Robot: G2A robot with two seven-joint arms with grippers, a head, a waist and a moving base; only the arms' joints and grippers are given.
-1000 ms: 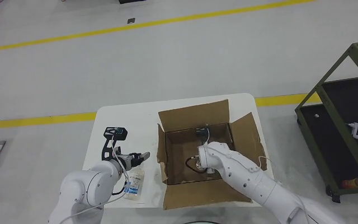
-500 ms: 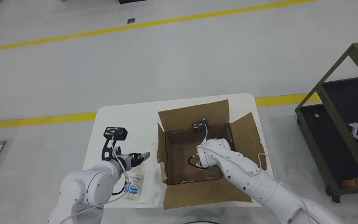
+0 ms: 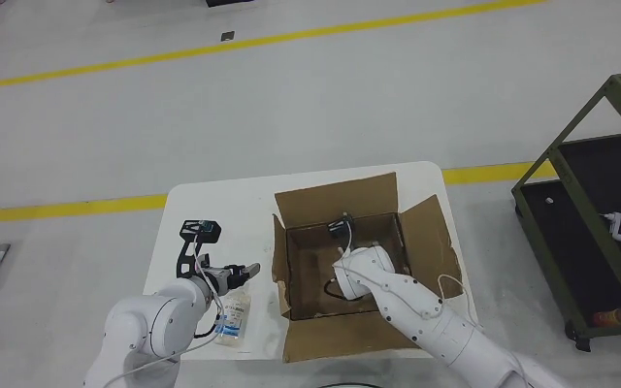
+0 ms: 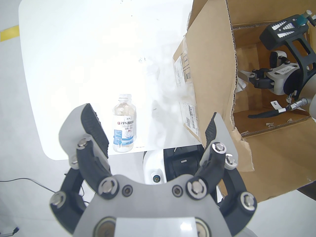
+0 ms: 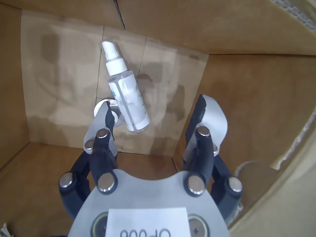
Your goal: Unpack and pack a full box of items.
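Two bottles show at this moment, one on the table (image 3: 213,209) and one inside the cardboard box (image 3: 335,199); the box stands on the right part of the white table with all its flaps folded outward.

Left of the box, close to the table's near edge, a clear bottle (image 4: 124,124) with a blue and white label lies on its side, neck pointing toward the middle of the table; the left claw (image 4: 153,122) hangs above the table just beyond it, fingers spread wide apart with nothing between them, touching neither the bottle nor the box flap (image 4: 209,50) beside it.

The right arm reaches down into the box; the right claw (image 5: 154,104) is low over the box floor, its fingers apart and holding nothing.

On the brown floor of the box lies a small spray bottle (image 5: 127,94) with a white nozzle and a clear cap, slanted, its base end nearest the claw; it sits off to the side of one fingertip rather than squarely between the two.

Just beside the spray bottle's base is a small round silvery thing (image 5: 116,118), partly hidden by that fingertip; what it is cannot be told.
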